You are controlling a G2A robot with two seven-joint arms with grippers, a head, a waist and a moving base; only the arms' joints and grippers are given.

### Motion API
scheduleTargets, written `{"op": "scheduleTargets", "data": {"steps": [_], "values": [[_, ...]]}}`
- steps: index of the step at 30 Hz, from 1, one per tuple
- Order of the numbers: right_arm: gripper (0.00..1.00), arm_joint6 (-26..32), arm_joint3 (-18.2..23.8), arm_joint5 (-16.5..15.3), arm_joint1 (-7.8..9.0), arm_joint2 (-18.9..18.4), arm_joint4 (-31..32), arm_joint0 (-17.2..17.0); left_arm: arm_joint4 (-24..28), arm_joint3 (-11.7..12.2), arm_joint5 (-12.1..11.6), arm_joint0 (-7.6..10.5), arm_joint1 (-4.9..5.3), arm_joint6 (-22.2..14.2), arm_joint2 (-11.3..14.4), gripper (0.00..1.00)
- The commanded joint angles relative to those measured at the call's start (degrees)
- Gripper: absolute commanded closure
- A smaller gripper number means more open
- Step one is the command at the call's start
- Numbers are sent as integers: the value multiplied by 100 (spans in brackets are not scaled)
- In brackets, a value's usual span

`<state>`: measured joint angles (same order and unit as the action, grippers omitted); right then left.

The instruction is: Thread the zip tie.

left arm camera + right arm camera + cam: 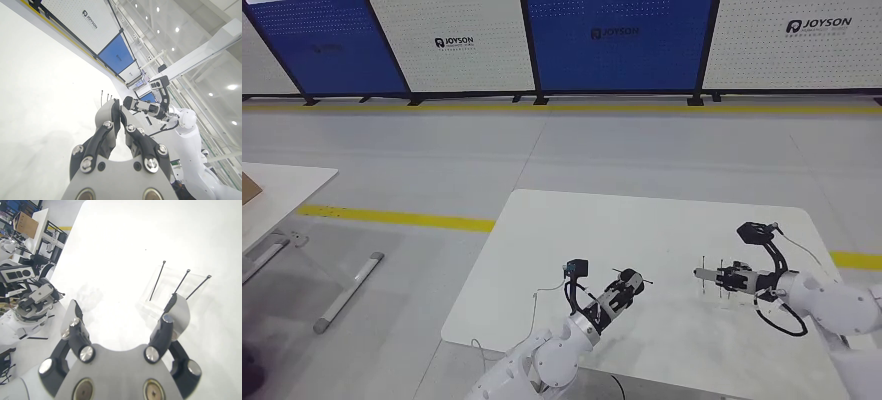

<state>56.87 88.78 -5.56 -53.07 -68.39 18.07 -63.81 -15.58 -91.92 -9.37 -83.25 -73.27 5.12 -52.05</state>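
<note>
Pick-up step. Right hand (pixel 125 300) open; three zip ties (pixel 157 280) lie on a clear stand (pixel 151 308) just ahead of it. Left hand (pixel 119 108) closed, holding a zip tie. Next: align, then close on one tie.

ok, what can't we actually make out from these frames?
- Left gripper: shut, but the part of the zip tie it pinches is hidden by its own pads, left wrist view.
- Middle zip tie: base covered by the right gripper's finger, right wrist view.
- Zip ties in top view: too small to count.
</note>
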Motion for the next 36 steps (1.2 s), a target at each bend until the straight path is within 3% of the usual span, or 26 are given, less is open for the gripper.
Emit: {"op": "scheduleTargets", "data": {"steps": [1, 10, 15, 19, 21, 24, 36], "values": [[0, -5, -1, -1, 0, -2, 3, -2, 0, 0, 0, 0, 0, 0, 0, 100], [0, -121, 6, 20, -1, -4, 66, -31, 0, 0, 0, 0, 0, 0, 0, 100], [0, -109, 214, 715, 31, -121, 658, 53, 0, 0, 0, 0, 0, 0, 0, 100], [0, 290, 310, 1094, 31, -29, 1035, 298, 0, 0, 0, 0, 0, 0, 0, 100], [0, 568, 253, 1032, 9, 159, 1178, 469, 0, 0, 0, 0, 0, 0, 0, 100], [0, 1142, -76, 565, -39, 452, 1068, 822, 0, 0, 0, 0, 0, 0, 0, 100], [0, 1142, -76, 565, -39, 452, 1068, 822, 0, 0, 0, 0, 0, 0, 0, 100]]}}
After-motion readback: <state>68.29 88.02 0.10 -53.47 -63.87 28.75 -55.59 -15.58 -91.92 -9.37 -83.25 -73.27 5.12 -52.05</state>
